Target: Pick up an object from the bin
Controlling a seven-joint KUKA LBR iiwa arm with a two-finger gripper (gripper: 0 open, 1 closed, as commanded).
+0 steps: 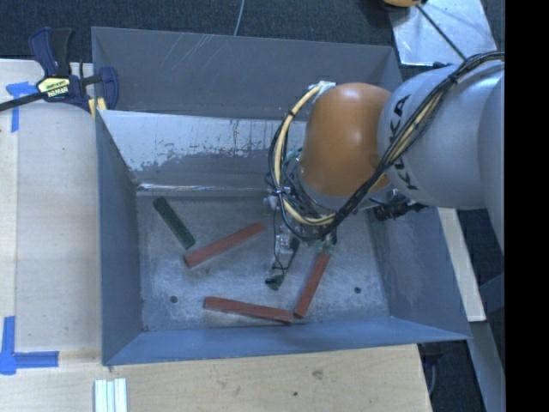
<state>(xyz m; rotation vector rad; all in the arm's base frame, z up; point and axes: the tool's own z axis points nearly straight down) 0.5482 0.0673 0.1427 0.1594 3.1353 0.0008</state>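
Observation:
My gripper (277,275) hangs low over the bin floor, a little right of the middle, under the arm's orange cover. Just to its right a red-brown flat stick (311,285) lies steeply slanted, close beside the gripper's tip. Left of the gripper a second red-brown stick (225,244) lies slanted, its upper end nearest the gripper. A third red-brown stick (247,310) lies almost level along the front wall, its right end meeting the lower end of the first one. I see nothing held in the gripper.
A dark green stick (174,221) lies slanted near the back left of the floor. The arm and its cables cover the bin's right back part. Bare floor shows at the left front.

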